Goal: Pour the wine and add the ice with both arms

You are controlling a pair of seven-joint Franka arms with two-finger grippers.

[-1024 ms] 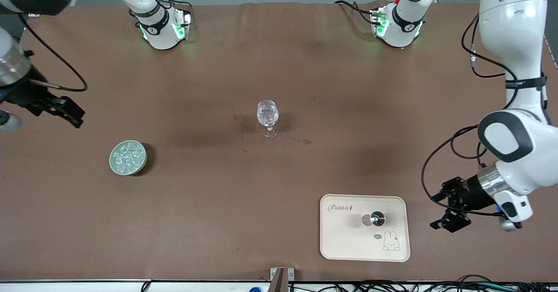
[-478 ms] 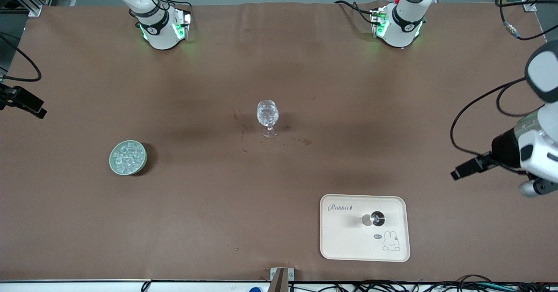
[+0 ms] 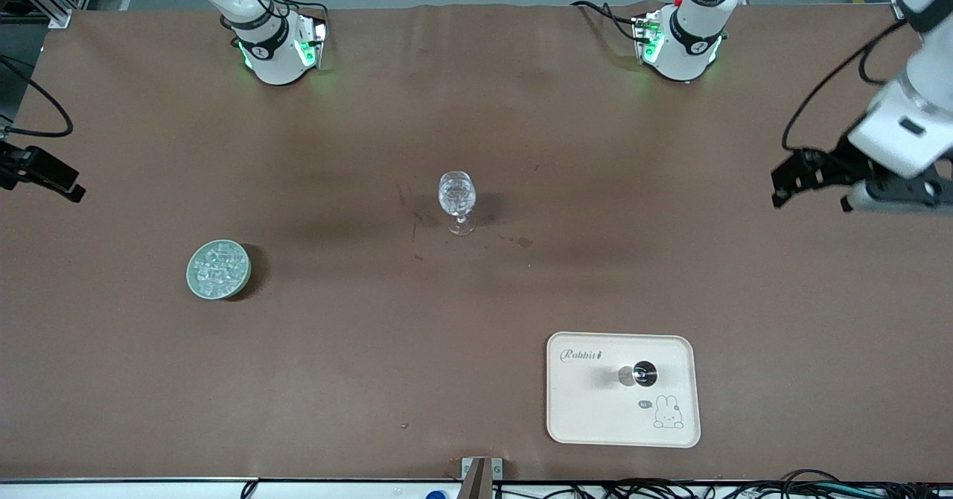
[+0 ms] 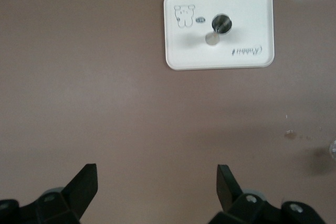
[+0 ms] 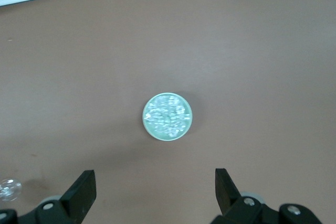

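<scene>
The ice (image 3: 218, 268) sits heaped in your green bowl (image 3: 195, 284) toward the right arm's end, with the right gripper (image 3: 52, 180) spread wide and empty above that table edge. Your stemmed glass (image 3: 457, 201) stands mid-table, perhaps holding liquid. The left gripper (image 3: 791, 180) hangs wide and empty over its own end.

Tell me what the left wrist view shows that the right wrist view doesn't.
Only the left wrist view: the cream rabbit tray with a small round shiny object on it, and the open left gripper. Only the right wrist view: the green dish of ice, and the open right gripper. Both: the brown table and a sliver of the stemmed glass.
</scene>
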